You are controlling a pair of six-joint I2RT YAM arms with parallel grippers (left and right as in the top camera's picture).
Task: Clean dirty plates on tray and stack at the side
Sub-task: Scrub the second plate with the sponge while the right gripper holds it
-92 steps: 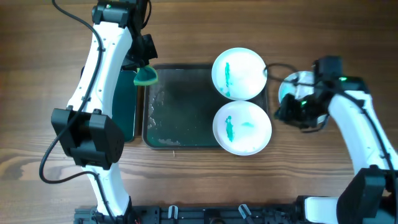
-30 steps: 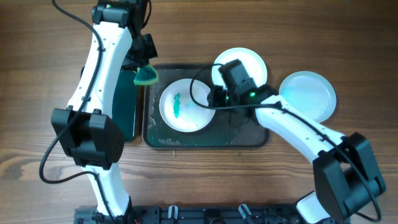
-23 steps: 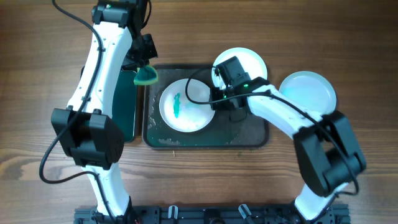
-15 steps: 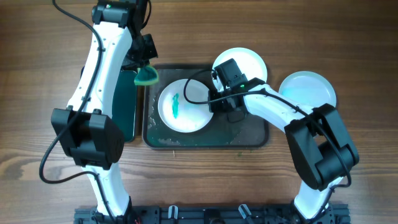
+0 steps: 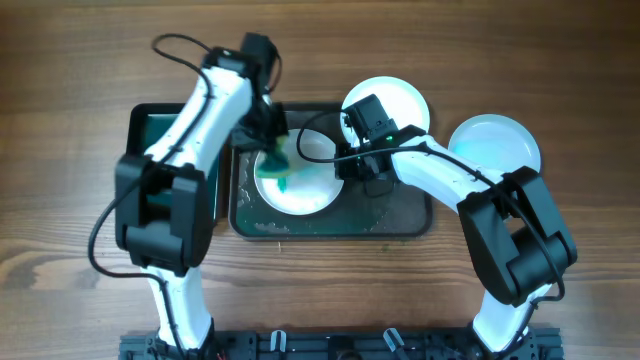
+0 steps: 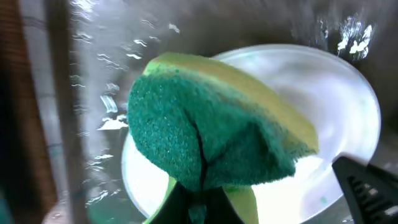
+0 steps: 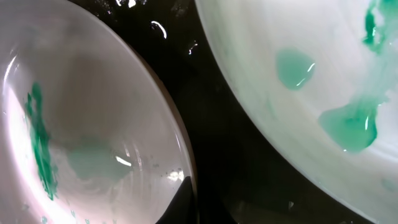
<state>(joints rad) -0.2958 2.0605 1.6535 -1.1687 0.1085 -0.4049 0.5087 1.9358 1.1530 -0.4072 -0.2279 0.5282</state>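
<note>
A white plate (image 5: 305,180) lies in the left half of the dark grey tray (image 5: 400,208). My left gripper (image 5: 276,150) is shut on a yellow-green sponge (image 5: 277,165) and holds it just above the plate's left part; in the left wrist view the sponge (image 6: 205,140) covers much of the plate (image 6: 339,118). My right gripper (image 5: 347,165) is shut on this plate's right rim (image 7: 81,124). A second smeared plate (image 5: 388,110) sits at the tray's back right and also shows in the right wrist view (image 7: 311,74). A third plate (image 5: 497,152) lies on the table to the right.
A smaller black tray with green inside (image 5: 165,150) sits just left of the grey tray. Water droplets glisten on the grey tray's left part (image 5: 245,195). Wooden table (image 5: 80,120) surrounds both trays.
My left arm has swung right and down from over the black tray, bringing the sponge over the plate. My right gripper, after sliding that plate to the tray's left half, has stayed at its rim.
</note>
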